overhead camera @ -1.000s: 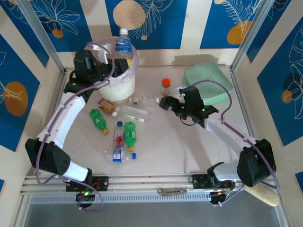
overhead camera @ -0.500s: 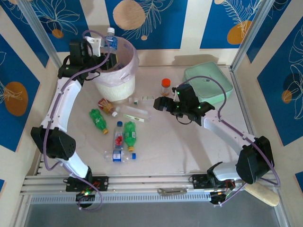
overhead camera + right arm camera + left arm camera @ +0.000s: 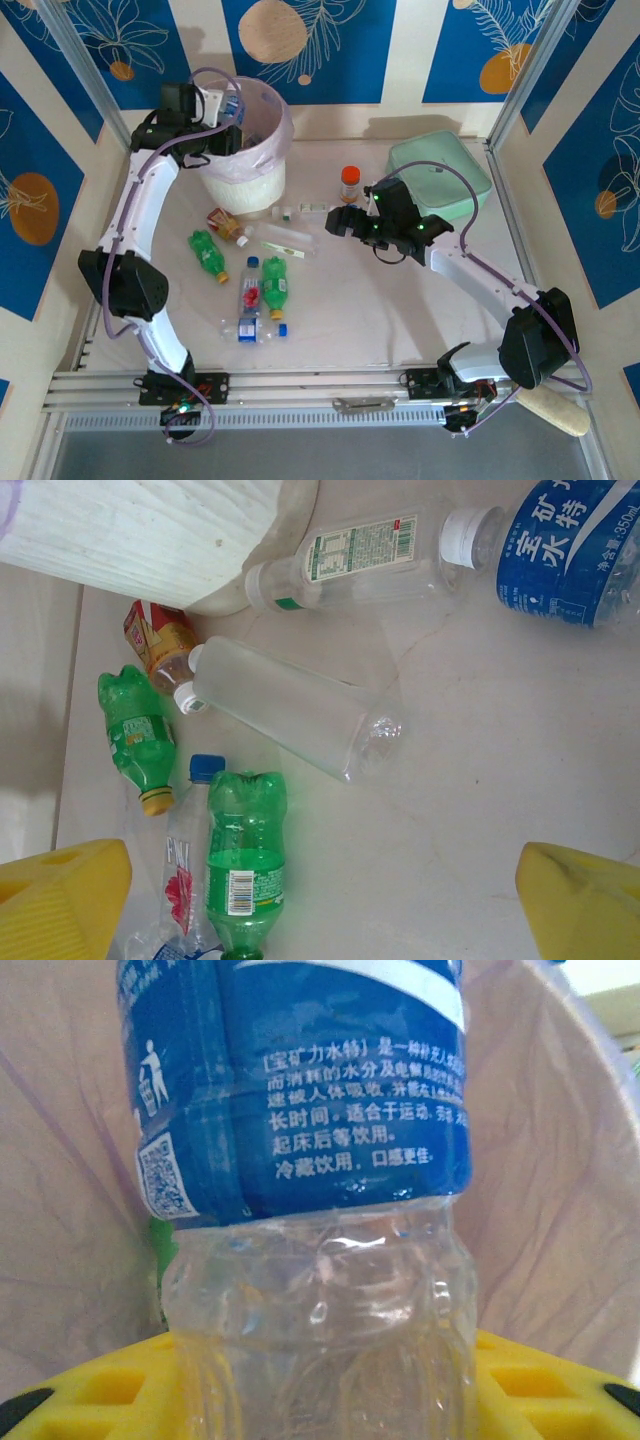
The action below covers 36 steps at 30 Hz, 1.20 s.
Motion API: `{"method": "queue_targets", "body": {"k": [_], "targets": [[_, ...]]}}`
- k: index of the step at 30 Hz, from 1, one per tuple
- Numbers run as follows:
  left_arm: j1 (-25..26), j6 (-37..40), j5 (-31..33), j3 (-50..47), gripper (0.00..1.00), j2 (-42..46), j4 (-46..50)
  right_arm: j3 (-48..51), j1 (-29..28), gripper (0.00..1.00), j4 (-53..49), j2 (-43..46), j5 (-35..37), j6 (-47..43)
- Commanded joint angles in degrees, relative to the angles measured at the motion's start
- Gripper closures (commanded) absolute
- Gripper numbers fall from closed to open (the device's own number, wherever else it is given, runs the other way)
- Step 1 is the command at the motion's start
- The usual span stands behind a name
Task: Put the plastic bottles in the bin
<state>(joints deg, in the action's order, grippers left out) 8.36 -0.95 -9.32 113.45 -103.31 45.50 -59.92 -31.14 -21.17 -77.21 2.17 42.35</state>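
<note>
Cream table [image 3: 400, 310], walls all round done in blue leaf-print panels. The bin [image 3: 248, 178] stood by the table's far-left corner: tall, round, white, with a see-through pale pink liner [image 3: 560, 1180] folded over its rim. The left gripper [image 3: 320, 1385] was clamped on a blue-label bottle [image 3: 320, 1280] and had it over the left side of the bin's mouth. Close up, that bottle was clear plastic, pretty dented low down, with a deep blue label carrying white Chinese print, a QR code and a little litter icon.

The right gripper [image 3: 322, 880] hung low over the middle of the table, jaws wide apart, nothing between them. The loose bottles lay on their sides in the table's left half, between the bin and the near edge:
- a plain clear bottle [image 3: 290, 705] with a white cap
- a slim white-labelled bottle [image 3: 350, 560] just beside the bin's foot
- a second blue-labelled bottle [image 3: 560, 540]
- a green bottle [image 3: 140, 740] with a yellow cap
- another green bottle [image 3: 245, 860]
- a red-labelled bottle [image 3: 185, 870] with a blue cap

An orange bottle [image 3: 349, 183] stood toward the far edge, and a mint-green case [image 3: 440, 175] sat by the far-right corner.
</note>
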Motion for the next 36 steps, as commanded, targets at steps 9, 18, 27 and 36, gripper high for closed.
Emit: {"method": "queue_targets", "body": {"k": [9,18,27,36], "targets": [[-0.5,0.6,-0.2,4.5,0.29,-0.8,2.1,-2.0,-0.5,0.01,-1.1,-0.8,0.4,-0.9],[-0.4,-1.8,-3.4,5.2,0.00,4.2,0.4,-3.4,-0.5,0.01,-0.6,-3.2,-0.7,-1.2],[0.2,-13.4,-10.5,-16.4,0.00,19.5,-15.5,-2.9,-0.6,0.01,1.0,-4.6,-1.4,-0.9],[3.0,-23.3,-10.8,-46.0,0.00,36.8,-22.2,-4.1,-0.5,0.01,1.2,-7.7,-2.5,-1.0]]}}
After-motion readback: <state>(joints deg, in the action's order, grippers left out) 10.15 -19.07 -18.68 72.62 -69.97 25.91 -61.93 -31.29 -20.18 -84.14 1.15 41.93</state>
